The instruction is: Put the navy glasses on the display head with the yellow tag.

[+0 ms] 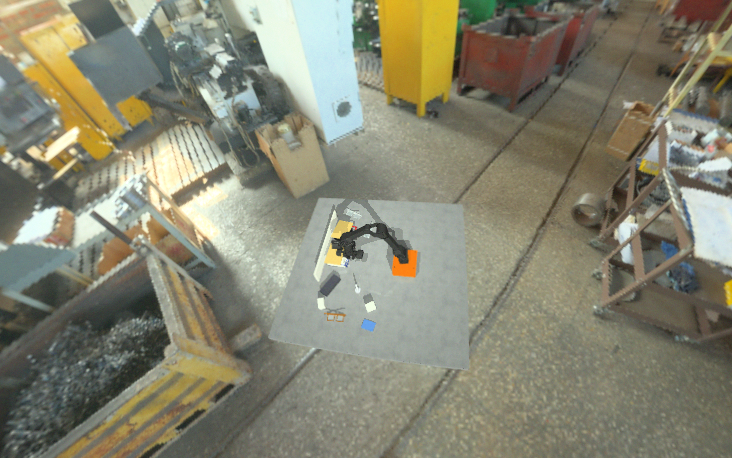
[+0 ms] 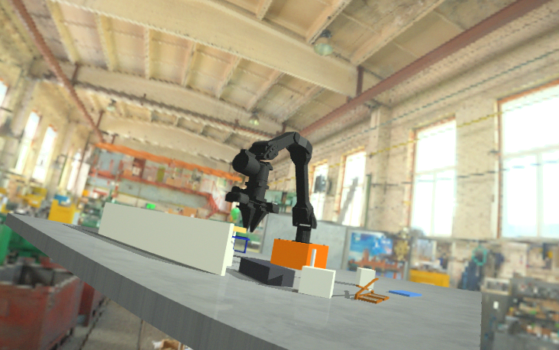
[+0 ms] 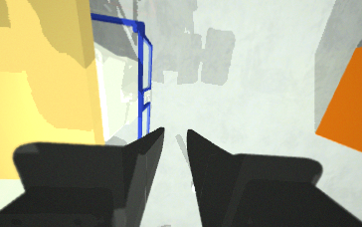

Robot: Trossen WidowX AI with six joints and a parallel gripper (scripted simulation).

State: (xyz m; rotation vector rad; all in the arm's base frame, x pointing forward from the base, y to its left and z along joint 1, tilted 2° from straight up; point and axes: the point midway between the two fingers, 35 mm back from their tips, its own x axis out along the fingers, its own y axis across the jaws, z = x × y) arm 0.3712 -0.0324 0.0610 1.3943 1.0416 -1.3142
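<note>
The navy glasses sit against the right side of the yellow display-head block, behind the cream panel. Only part of the blue frame shows, so I cannot tell how its temples lie. My gripper hangs just above and to the right of the glasses. Its fingers stand a little apart with only bare table between them, and they do not touch the frame.
A long cream panel stands left of the head. The orange arm base, a dark block, two white cubes, orange glasses and a blue pad lie nearby.
</note>
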